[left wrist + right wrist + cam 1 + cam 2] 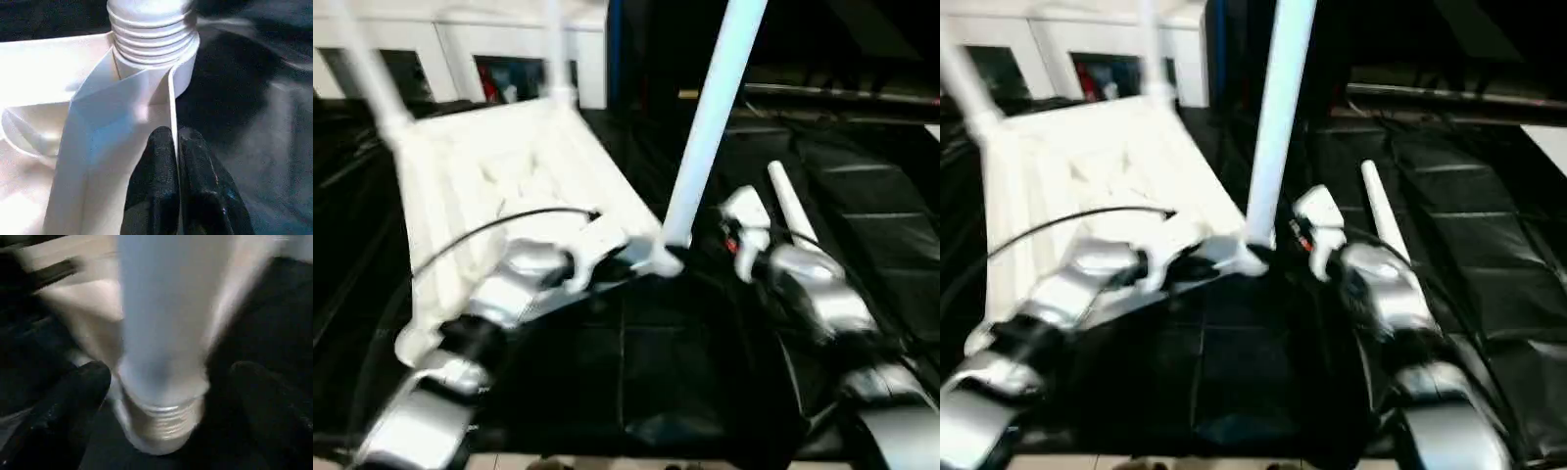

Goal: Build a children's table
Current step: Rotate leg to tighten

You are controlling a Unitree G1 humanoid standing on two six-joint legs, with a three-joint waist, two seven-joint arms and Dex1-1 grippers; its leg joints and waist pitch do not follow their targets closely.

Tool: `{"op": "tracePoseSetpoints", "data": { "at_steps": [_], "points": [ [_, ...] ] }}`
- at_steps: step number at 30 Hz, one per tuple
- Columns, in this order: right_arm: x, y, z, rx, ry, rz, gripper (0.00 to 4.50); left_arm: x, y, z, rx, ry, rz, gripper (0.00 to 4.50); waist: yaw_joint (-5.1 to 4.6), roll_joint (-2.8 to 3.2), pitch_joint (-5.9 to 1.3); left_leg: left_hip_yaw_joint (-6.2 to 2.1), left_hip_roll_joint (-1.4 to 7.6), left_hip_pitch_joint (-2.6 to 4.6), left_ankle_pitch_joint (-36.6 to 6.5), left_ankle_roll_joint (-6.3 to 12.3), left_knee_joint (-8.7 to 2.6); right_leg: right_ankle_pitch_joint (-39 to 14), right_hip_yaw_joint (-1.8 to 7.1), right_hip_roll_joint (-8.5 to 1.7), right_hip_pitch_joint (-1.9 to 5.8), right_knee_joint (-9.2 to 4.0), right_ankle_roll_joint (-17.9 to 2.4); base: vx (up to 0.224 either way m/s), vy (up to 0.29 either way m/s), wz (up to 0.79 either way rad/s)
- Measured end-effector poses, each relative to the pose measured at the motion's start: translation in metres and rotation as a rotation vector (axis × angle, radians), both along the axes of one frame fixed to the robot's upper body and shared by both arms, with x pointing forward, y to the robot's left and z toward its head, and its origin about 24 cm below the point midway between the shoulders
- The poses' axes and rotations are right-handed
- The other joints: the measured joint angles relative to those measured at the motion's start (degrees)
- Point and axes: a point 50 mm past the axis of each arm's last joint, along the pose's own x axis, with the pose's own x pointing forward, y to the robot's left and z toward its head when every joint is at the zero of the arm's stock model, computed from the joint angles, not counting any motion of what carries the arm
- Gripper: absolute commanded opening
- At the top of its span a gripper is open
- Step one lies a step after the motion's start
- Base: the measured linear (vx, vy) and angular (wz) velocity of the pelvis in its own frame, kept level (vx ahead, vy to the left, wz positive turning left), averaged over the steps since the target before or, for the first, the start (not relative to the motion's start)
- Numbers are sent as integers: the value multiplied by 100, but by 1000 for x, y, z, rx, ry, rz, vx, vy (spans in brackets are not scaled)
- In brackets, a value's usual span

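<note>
Black cloth [862,225] underlies the tabletop [489,166]; left gripper [175,147] pinches its rim, right gripper [166,396] spread around an upright leg [710,117].

Black cloth-covered work table [862,225]; white wall panels [509,39] behind.

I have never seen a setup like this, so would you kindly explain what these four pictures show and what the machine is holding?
A humanoid robot is building a children's table. The two wide pictures come from its head, looking down over its silver forearms; the other two come from wrist cameras. The white tabletop lies upside down on a black cloth-covered work table. The left gripper pinches the tabletop's edge wall beside a corner socket, where a threaded leg stands. The right gripper is open around that leg. A spare leg lies nearby.
</note>
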Motion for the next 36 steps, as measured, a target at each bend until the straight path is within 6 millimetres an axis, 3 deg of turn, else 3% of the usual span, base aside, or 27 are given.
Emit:
{"op": "tracePoseSetpoints", "data": {
  "at_steps": [3, 13, 27, 29, 36],
  "points": [
    [-14, 0, -3, -10, 38, 83, 443, -4, 5, 1, 2, 18, -58, 0, 69, 11, 7, 33, 15, -3, -1, -2, 12, 0, 0, -5, -2, 6, 0, 0, 0, 0],
    [-17, 8, 4, -21, 15, 142, 443, -10, 5, -1, -1, 34, -113, 0, 98, 11, 7, 40, 20, -1, -16, -27, 56, -6, 8, -11, -3, 56, 10, 0, 0, 0],
    [-16, 12, -4, -33, 42, 106, 335, -12, 4, -2, 0, 32, -127, 0, 109, 11, 7, 41, 19, -3, -16, -26, 66, -6, 7, -14, -1, 65, 10, 0, 0, 0],
    [-16, 12, -4, -33, 42, 105, 304, -12, 5, -2, 0, 32, -127, 0, 110, 11, 7, 40, 20, -2, -16, -26, 67, -6, 7, -14, -1, 66, 10, 0, 0, 0],
    [-16, 12, -6, -29, 40, 103, 275, -12, 5, -3, 2, 33, -126, 0, 106, 11, 7, 41, 20, -1, -15, -26, 72, -6, 8, -14, -1, 71, 10, 0, 0, 0]
  ]
}}
